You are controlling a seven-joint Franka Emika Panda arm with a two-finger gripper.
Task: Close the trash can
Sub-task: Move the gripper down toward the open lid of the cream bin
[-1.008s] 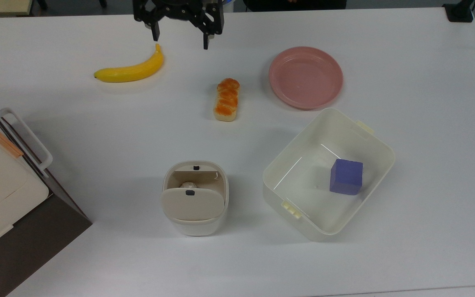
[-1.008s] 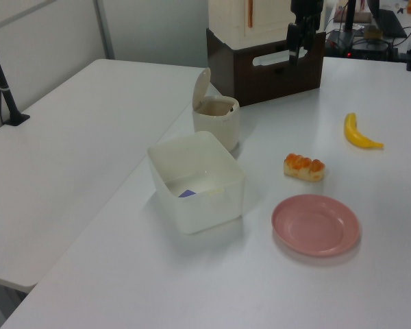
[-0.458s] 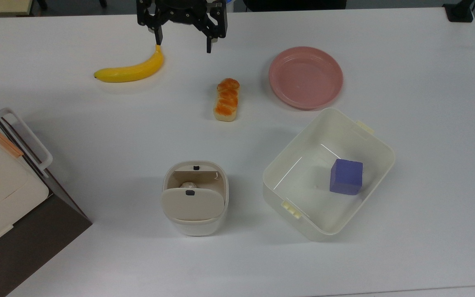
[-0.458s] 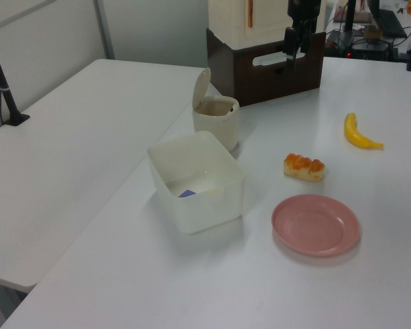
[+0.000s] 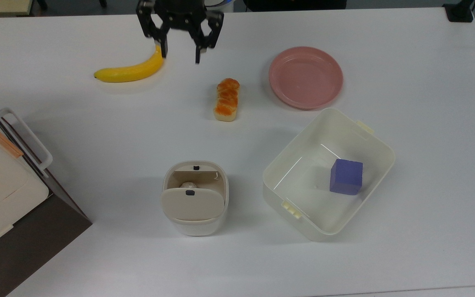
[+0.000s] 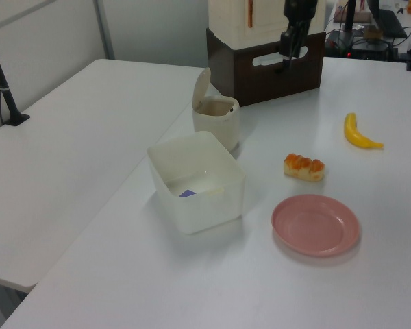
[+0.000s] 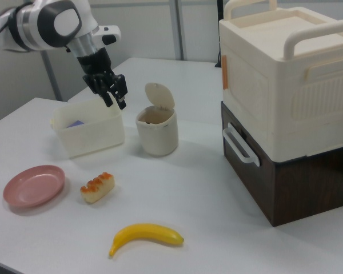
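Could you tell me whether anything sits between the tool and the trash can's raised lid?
Nothing visible blocks it. The tool hangs above the table near the banana; the bread lies off to the top view's right of a straight line to the trash can, whose lid stands up.

trash can: glossy plastic | tub: smooth plastic | table: matt

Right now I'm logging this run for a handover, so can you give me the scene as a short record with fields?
task state: small cream-white plastic trash can, hinged lid up, not yet closed
gripper: black two-finger gripper open, holding nothing
tub: larger cream rectangular tub holding a purple cube
loose items: yellow banana, glazed bread roll, pink round plate
surface: white table
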